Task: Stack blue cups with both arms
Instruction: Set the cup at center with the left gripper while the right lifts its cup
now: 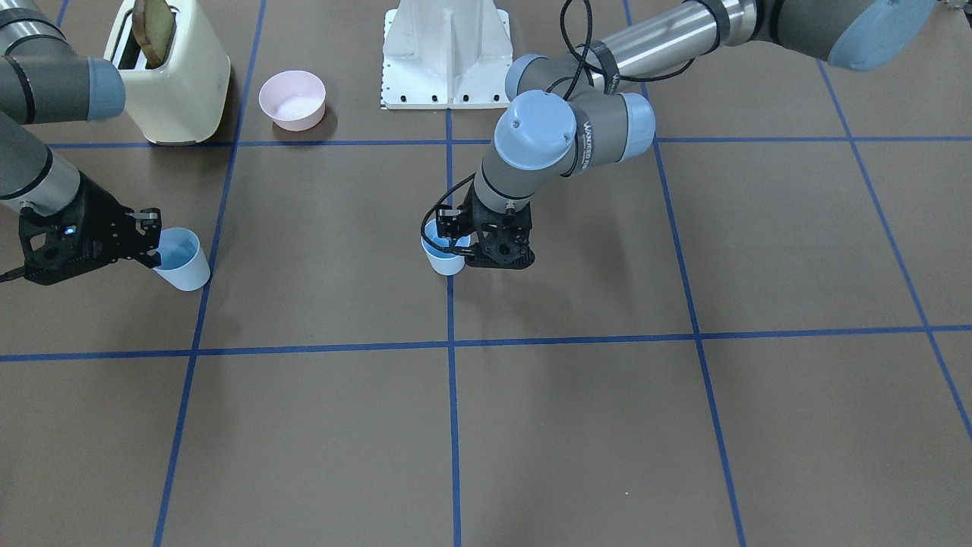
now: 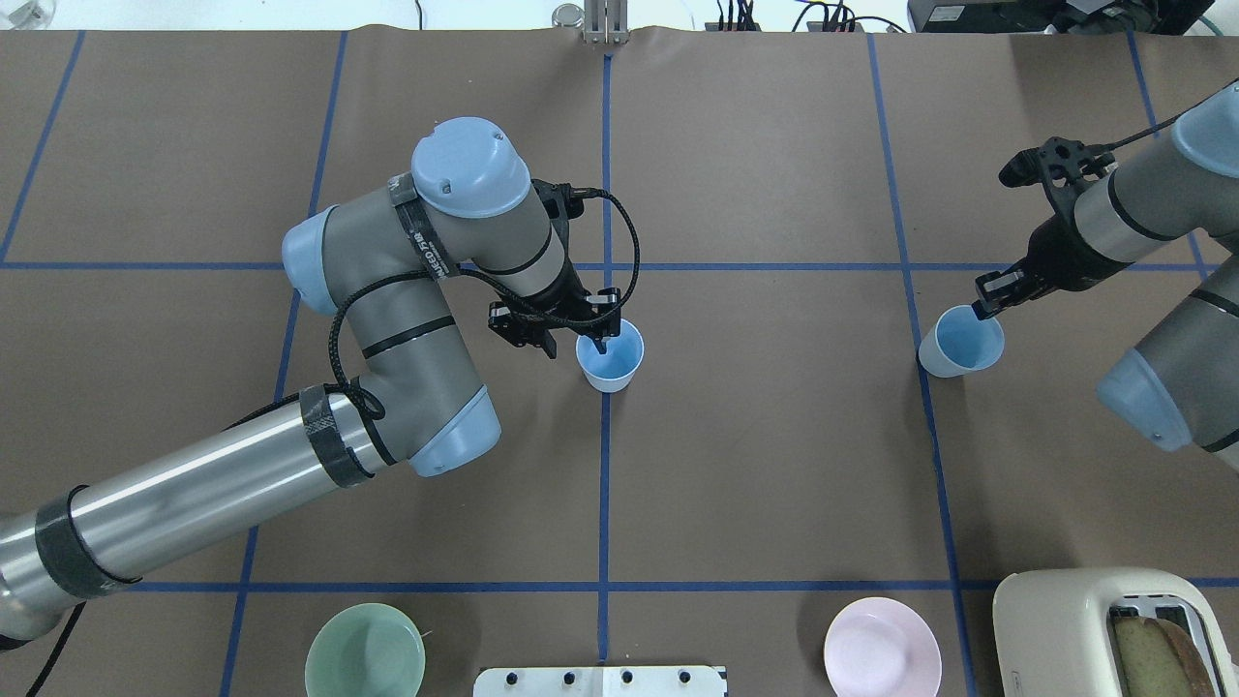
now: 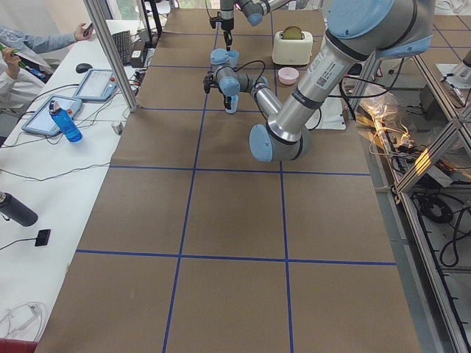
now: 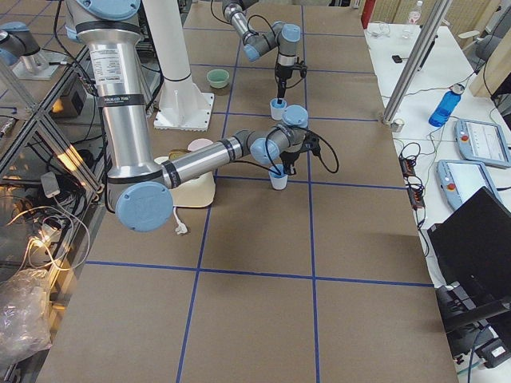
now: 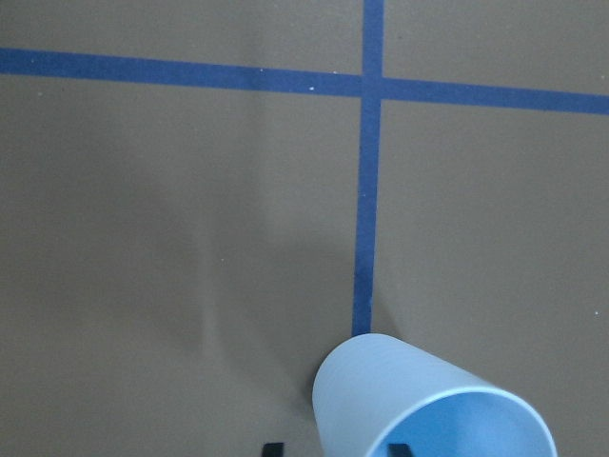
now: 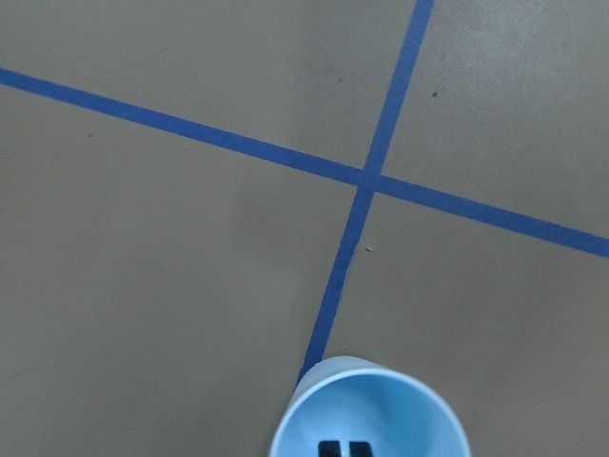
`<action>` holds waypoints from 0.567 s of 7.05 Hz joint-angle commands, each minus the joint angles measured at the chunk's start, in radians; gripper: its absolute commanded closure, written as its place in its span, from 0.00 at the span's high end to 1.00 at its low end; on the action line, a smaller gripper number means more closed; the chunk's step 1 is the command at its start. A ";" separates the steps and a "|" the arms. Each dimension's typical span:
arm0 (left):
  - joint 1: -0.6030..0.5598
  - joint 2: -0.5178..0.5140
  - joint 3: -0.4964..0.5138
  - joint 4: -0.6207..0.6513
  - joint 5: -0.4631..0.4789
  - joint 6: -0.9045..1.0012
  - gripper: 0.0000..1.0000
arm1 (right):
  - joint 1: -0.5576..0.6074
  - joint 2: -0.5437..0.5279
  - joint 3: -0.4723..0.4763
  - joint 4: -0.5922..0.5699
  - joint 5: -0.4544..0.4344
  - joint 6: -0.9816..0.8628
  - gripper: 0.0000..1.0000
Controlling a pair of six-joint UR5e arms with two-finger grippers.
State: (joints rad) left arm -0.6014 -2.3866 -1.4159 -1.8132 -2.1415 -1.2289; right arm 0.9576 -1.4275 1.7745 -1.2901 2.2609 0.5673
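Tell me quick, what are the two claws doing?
Left gripper: open, straddling the middle cup's rim.
Right gripper: closed on the tilted cup.

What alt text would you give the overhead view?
Each robot gripper meets a light-blue cup's rim: left gripper at the centre cup, right gripper at the right-hand cup. Green bowl, pink bowl and toaster sit along the bottom edge.

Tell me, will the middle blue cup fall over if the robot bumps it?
Probably, if bumped near the top: the middle blue cup stands on its narrow end and is wider at the rim. It looks empty and thin, so it is likely light and easily shoved. Tipped, its round side would probably roll.
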 commanded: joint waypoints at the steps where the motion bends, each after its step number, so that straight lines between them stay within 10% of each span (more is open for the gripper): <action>1: 0.000 0.001 0.000 0.000 0.000 0.000 0.67 | 0.019 -0.001 0.003 -0.023 0.025 -0.003 0.20; 4: 0.000 0.003 -0.006 0.002 0.000 0.000 0.68 | 0.038 -0.011 -0.013 -0.055 0.029 -0.070 0.75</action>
State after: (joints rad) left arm -0.6013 -2.3849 -1.4180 -1.8128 -2.1414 -1.2287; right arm 0.9943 -1.4320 1.7734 -1.3414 2.2975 0.5274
